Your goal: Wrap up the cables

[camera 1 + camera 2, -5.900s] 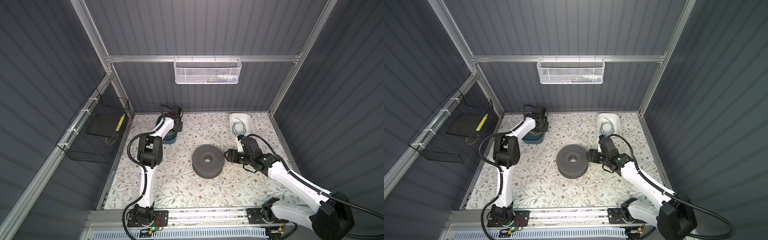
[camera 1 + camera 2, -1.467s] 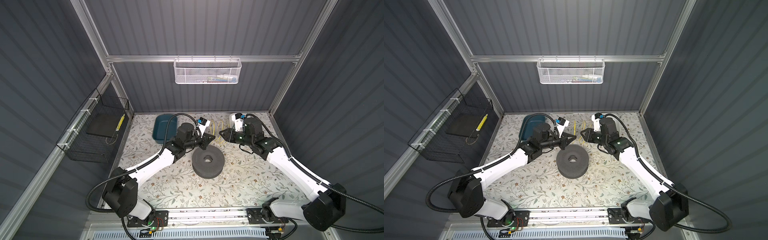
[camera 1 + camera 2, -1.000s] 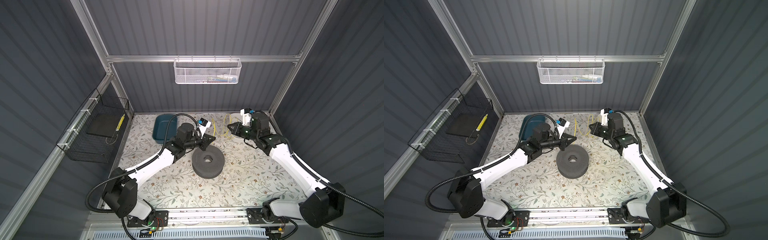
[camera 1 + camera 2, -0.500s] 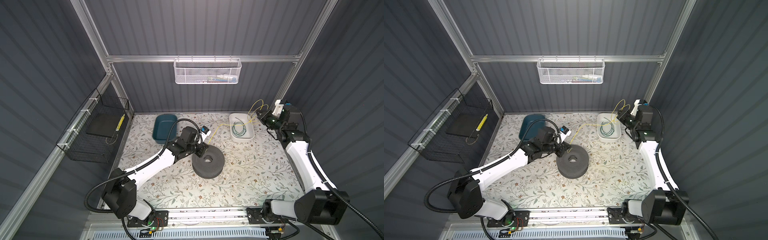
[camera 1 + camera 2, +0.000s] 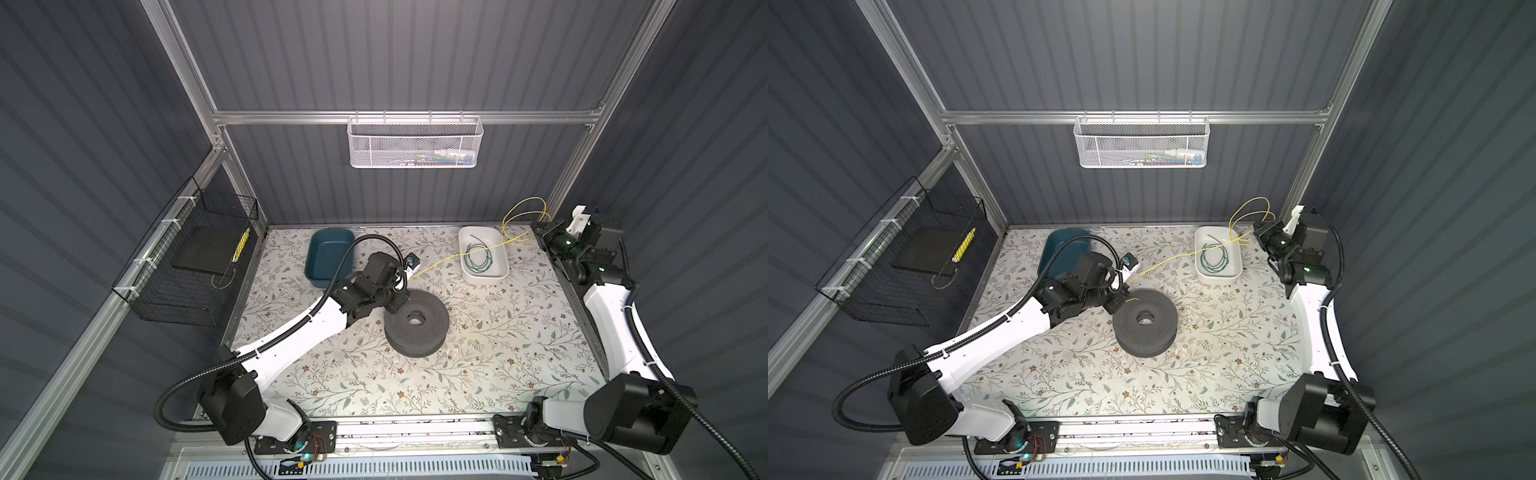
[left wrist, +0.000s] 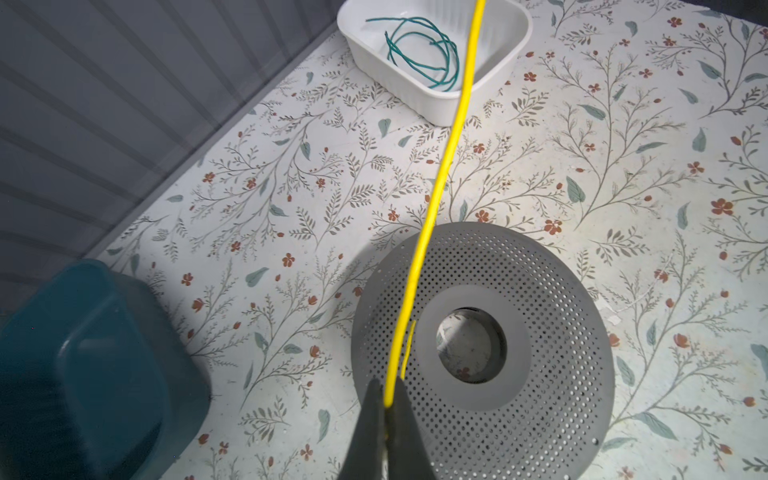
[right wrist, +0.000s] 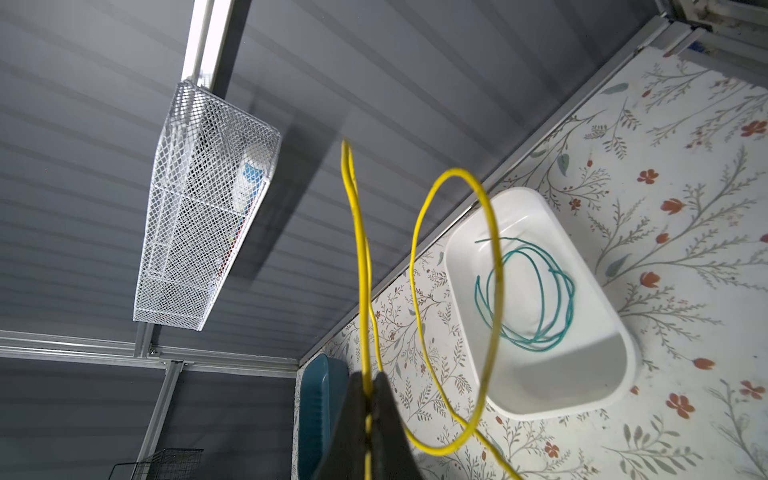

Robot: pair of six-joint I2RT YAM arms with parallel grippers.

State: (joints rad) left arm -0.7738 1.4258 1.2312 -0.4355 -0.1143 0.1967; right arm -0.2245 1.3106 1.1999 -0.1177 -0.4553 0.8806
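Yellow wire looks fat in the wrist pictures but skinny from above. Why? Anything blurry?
Left wrist view: the yellow cable sits close to the lens, so it looks fat, and the left end effector pinching it blurs dark. Right wrist view: same with the right end effector; the green cable farther is crisp. In both top views: far off, thin.

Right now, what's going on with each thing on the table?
yellow cable, pinched by both grippers, stretched between them off the table
green cable, coiled loose in the white tray
left gripper, shut on the yellow cable
right gripper, shut on the yellow cable
gray reel, lying flat, nothing wound on it
blue bin, empty
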